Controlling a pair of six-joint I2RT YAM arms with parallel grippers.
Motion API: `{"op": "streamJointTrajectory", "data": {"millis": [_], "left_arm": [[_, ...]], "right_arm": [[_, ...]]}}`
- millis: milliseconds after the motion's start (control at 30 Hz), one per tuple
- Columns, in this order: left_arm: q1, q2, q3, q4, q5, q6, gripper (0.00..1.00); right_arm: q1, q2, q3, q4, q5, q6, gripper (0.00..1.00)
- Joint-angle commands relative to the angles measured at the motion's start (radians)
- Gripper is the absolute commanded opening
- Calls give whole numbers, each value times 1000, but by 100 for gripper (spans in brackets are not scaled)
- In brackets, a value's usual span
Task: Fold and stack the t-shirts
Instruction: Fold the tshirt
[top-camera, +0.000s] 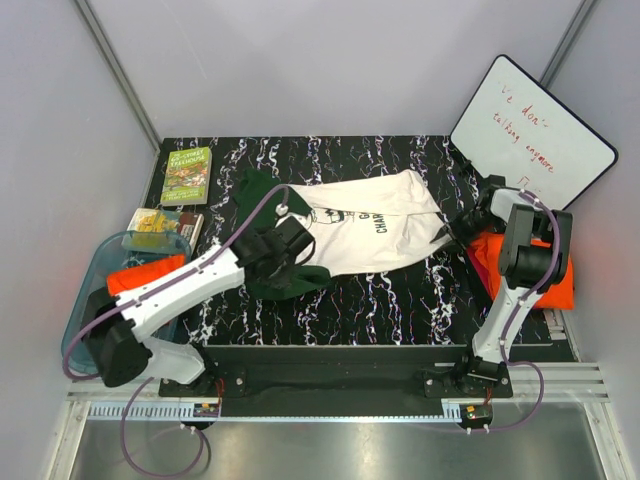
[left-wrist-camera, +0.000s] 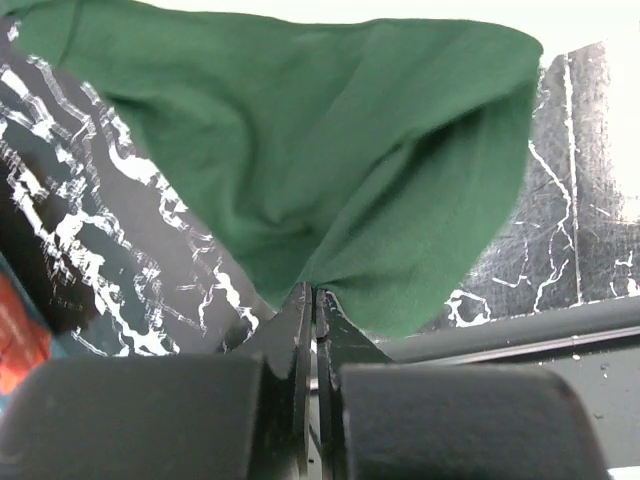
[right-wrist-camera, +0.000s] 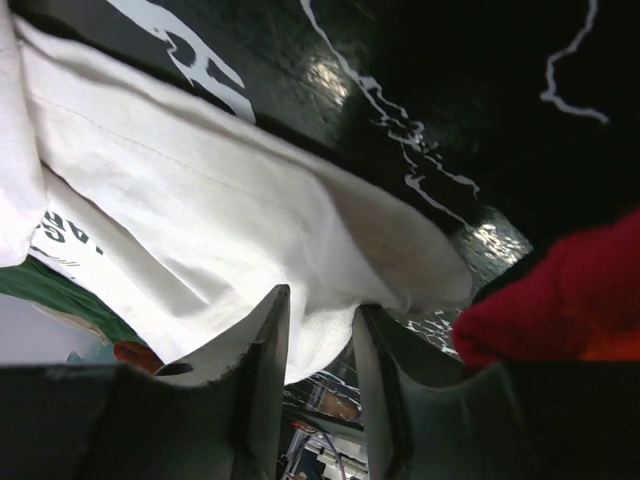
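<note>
step: likely stretching cream shirt (top-camera: 370, 235) flat on worktop (top-camera: 400, 300) for folding | left hand (left-wrist-camera: 312, 300): pinches green sleeve (left-wrist-camera: 330, 150), to pull it straight | right hand (right-wrist-camera: 320, 300): half closed around cream hem (right-wrist-camera: 400, 250), grip I cannot tell | orange shirt (top-camera: 548, 275): on right side, waiting

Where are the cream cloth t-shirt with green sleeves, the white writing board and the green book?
Cream cloth t-shirt (top-camera: 385, 250): top view, its cream body.
White writing board (top-camera: 530, 135): top view, its white face.
Green book (top-camera: 187, 175): top view, its front cover.
</note>
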Motion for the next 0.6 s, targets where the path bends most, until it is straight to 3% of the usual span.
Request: {"op": "streamJointTrajectory", "data": {"millis": [0, 67, 133, 333, 567], "left_arm": [[14, -113, -23, -74, -64, -83, 0], [17, -154, -29, -105, -72, -108, 0], [17, -192, -32, -138, -89, -120, 0], [32, -269, 11, -203, -159, -163, 0], [118, -239, 123, -162, -216, -157, 0]], "right_arm": [[11, 51, 14, 86, 42, 12, 28], [25, 43, 0, 103, 36, 7, 11], [34, 33, -8, 109, 33, 1, 0], [48, -39, -40, 97, 27, -42, 0], [48, -110, -8, 56, 8, -102, 0]]}}
